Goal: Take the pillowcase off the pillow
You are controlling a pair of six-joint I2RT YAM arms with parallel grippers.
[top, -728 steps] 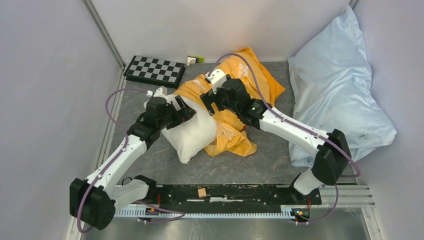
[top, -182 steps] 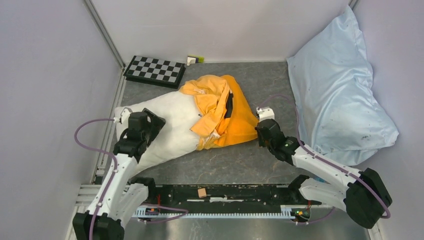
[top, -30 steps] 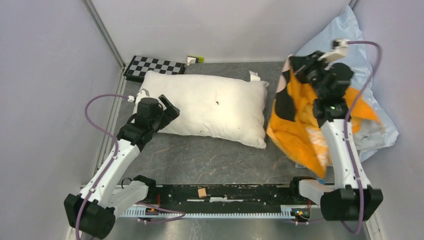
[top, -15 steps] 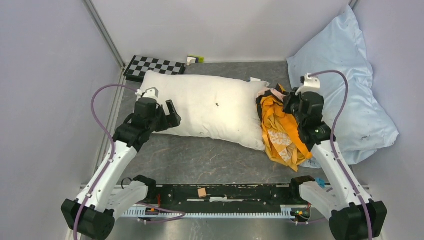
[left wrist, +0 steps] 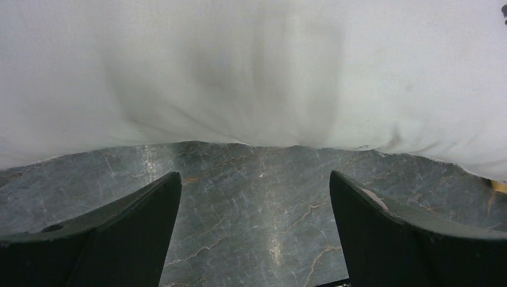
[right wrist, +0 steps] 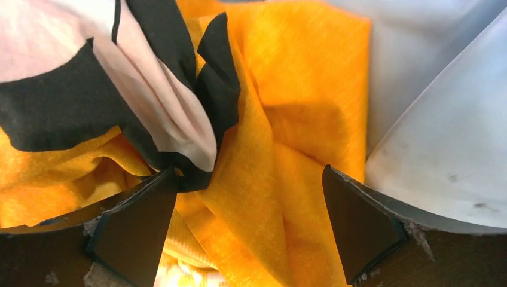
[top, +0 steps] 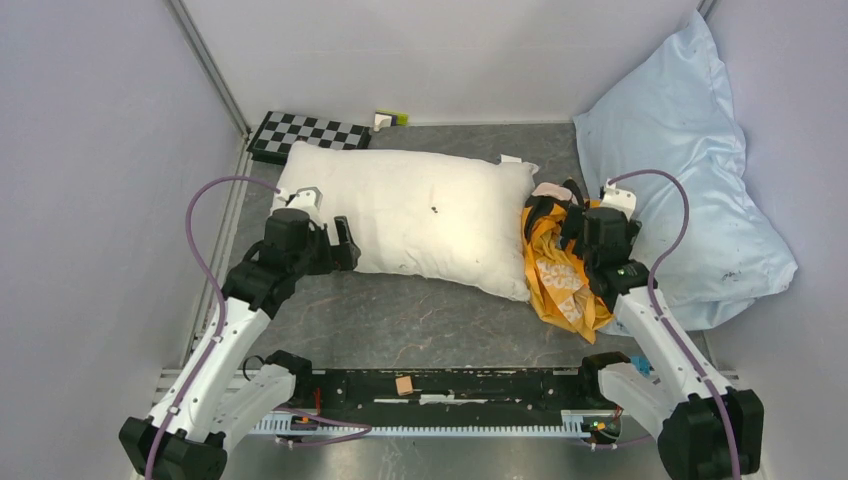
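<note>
The white pillow (top: 420, 215) lies bare across the middle of the table; its near edge fills the top of the left wrist view (left wrist: 251, 72). The orange pillowcase (top: 555, 275) sits in a crumpled heap at the pillow's right end, with black and cream print showing (right wrist: 149, 113). My right gripper (top: 568, 228) is low over that heap, open, and orange folds lie loose between its fingers (right wrist: 248, 173). My left gripper (top: 340, 250) stands open just short of the pillow's near left edge. Only bare table shows between its fingers (left wrist: 252, 179).
A large pale blue pillow (top: 680, 170) leans in the back right corner, close behind the right gripper (right wrist: 442, 119). A checkerboard (top: 308, 140) and a small yellow-green block (top: 390, 119) lie by the back wall. A small wooden block (top: 404, 385) rests on the base rail.
My right gripper came down from high with the pillowcase, then opened and let it drop in a heap beside the pillow. The left arm drew back slightly.
</note>
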